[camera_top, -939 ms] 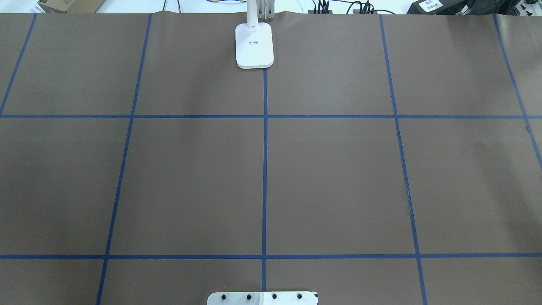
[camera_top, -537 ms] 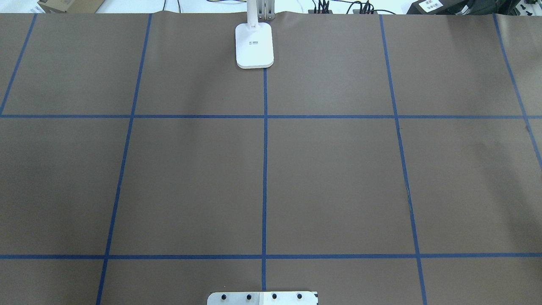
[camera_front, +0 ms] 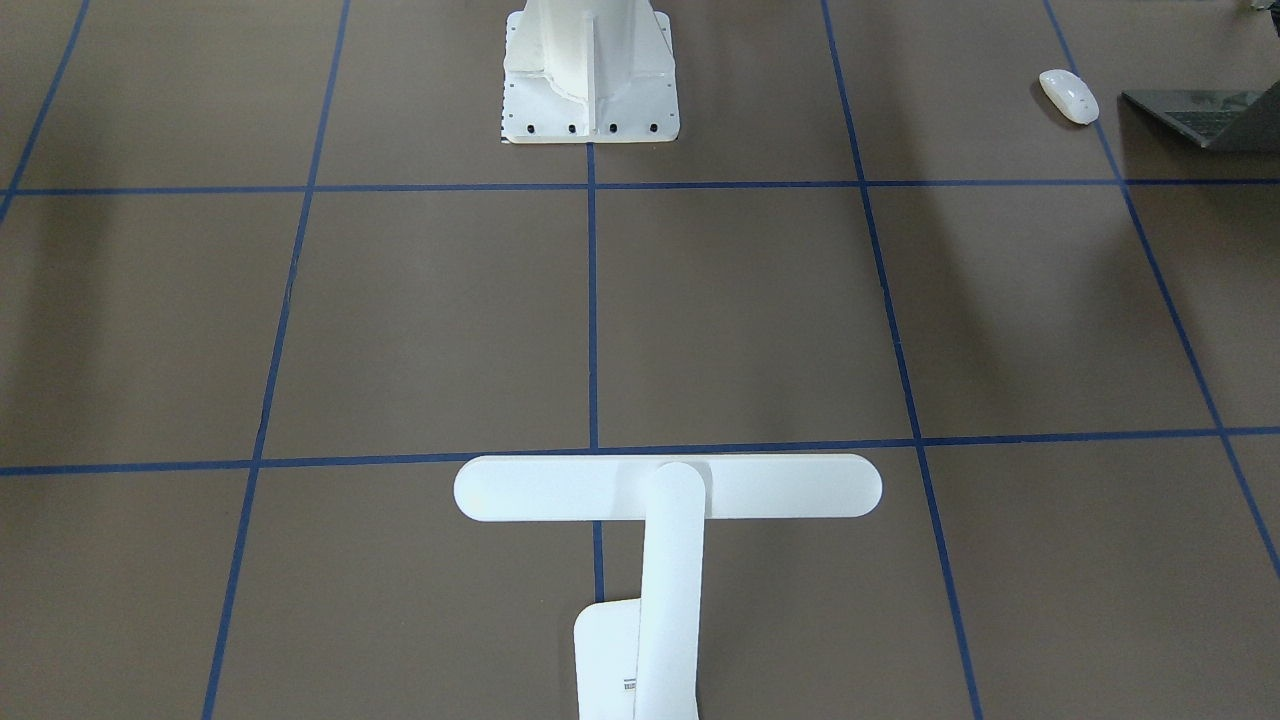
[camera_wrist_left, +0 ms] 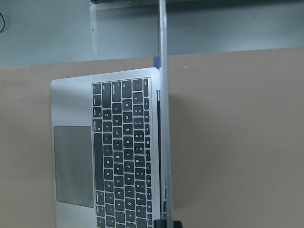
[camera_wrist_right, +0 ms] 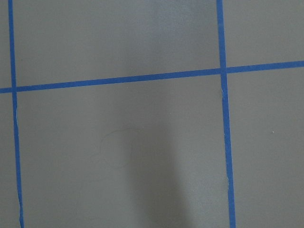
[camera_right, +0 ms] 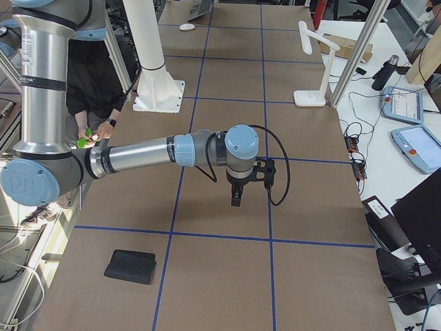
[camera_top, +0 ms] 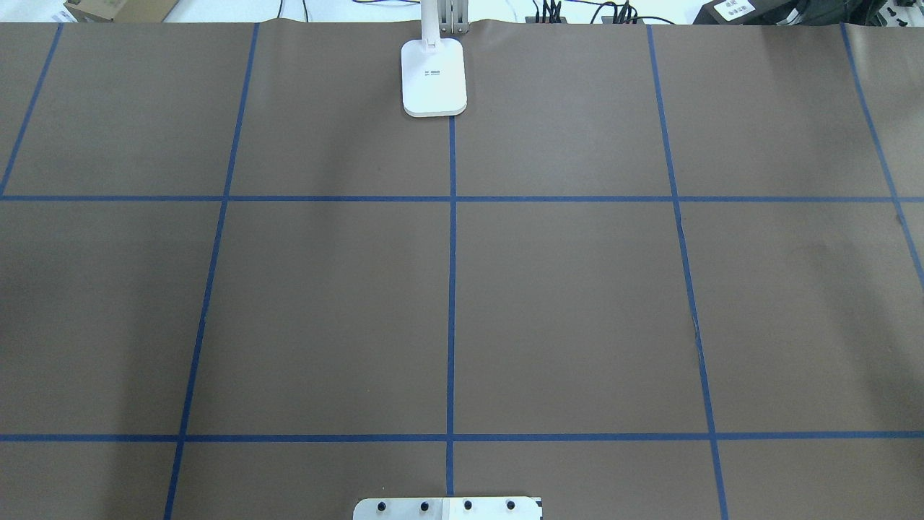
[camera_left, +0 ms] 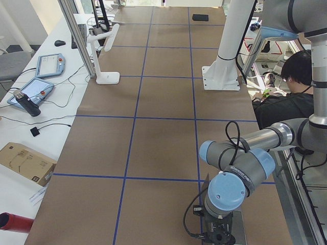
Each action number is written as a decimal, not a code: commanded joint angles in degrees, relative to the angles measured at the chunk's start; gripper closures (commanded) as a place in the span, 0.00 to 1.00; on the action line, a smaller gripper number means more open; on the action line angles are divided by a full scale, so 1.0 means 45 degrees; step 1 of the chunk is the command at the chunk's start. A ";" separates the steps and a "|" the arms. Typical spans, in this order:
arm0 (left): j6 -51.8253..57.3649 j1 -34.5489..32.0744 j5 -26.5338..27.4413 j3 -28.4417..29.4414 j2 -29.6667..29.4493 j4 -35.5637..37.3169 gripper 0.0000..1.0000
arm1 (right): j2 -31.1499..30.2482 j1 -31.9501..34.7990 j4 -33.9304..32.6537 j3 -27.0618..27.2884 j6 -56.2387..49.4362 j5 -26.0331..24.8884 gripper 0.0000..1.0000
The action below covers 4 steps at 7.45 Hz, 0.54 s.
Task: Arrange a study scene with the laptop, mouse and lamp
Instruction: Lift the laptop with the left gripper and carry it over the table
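Note:
The laptop [camera_wrist_left: 104, 152] is open in the left wrist view, its thin lid [camera_wrist_left: 162, 118] upright and edge-on through the middle. A dark piece at the bottom edge meets the lid; the left gripper [camera_left: 217, 236] is shut on it. The laptop [camera_front: 1205, 115] hangs above the table's corner on the robot's left, with the white mouse [camera_front: 1068, 96] beside it. The lamp [camera_front: 668, 488] stands at the far middle edge, its base [camera_top: 434, 76] on the centre line. The right gripper [camera_right: 236, 196] points down over bare paper; it is open.
The white bolted pedestal [camera_front: 590, 75] stands at the robot's side of the table. A black mat [camera_right: 131, 266] lies near the table's end on the robot's right. An operator [camera_left: 286, 97] sits behind the robot. Tablets and cables [camera_left: 36, 89] lie beyond the far edge.

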 commanded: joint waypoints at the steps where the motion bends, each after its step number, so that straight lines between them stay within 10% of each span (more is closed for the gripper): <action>1: -0.0282 0.0081 0.0068 -0.0724 -0.2570 0.2805 1.00 | -0.0258 0.0009 -0.0011 0.0226 0.0000 0.0007 0.00; 4: -0.3809 0.2669 -0.0088 -0.2361 -0.5482 0.4957 1.00 | -0.0357 0.0009 0.0009 0.0344 0.0000 -0.0012 0.00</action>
